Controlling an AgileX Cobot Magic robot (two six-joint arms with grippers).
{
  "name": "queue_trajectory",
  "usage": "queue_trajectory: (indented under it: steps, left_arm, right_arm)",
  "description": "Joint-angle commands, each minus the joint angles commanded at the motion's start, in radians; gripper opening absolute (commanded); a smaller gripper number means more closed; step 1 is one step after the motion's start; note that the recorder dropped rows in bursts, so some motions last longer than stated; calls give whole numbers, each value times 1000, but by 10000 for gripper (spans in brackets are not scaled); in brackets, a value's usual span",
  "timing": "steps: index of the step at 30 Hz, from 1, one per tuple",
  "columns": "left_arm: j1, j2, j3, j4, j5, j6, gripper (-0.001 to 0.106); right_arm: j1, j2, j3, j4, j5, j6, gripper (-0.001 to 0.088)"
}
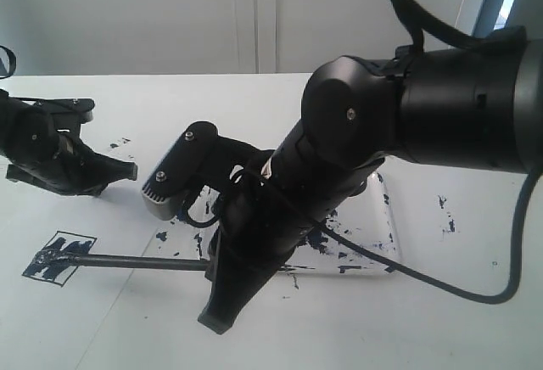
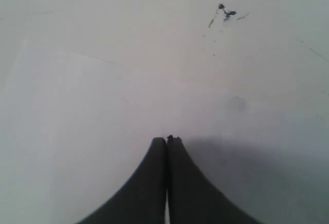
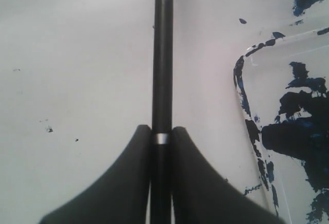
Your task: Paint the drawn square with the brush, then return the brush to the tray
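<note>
The drawn square (image 1: 59, 256) lies on the white paper at the lower left, smeared inside with dark blue-black paint. The brush (image 1: 136, 260) slants down to the paper, its tip resting inside the square. My right gripper (image 1: 217, 311) is shut on the brush's rear end; in the right wrist view the black handle (image 3: 163, 54) with its silver ring runs between the closed fingers of that gripper (image 3: 161, 129). The paint-blotched clear tray (image 1: 377, 251) is mostly hidden behind the right arm, and its rim (image 3: 247, 106) shows beside the handle. My left gripper (image 1: 127, 170) rests shut and holds nothing (image 2: 167, 140).
Stray paint specks (image 1: 117, 143) dot the table beyond the left gripper, and others (image 1: 445, 217) lie right of the tray. The bulky right arm (image 1: 407, 107) fills the middle and right of the exterior view, its cable (image 1: 441, 285) looping over the table.
</note>
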Motion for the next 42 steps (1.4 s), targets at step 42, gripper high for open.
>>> queue_trajectory:
  steps: [42]
  left_arm:
    - [-35,107,-130,-179,192,262,0]
  right_arm:
    - [0,0,0,-15,-4,3,0]
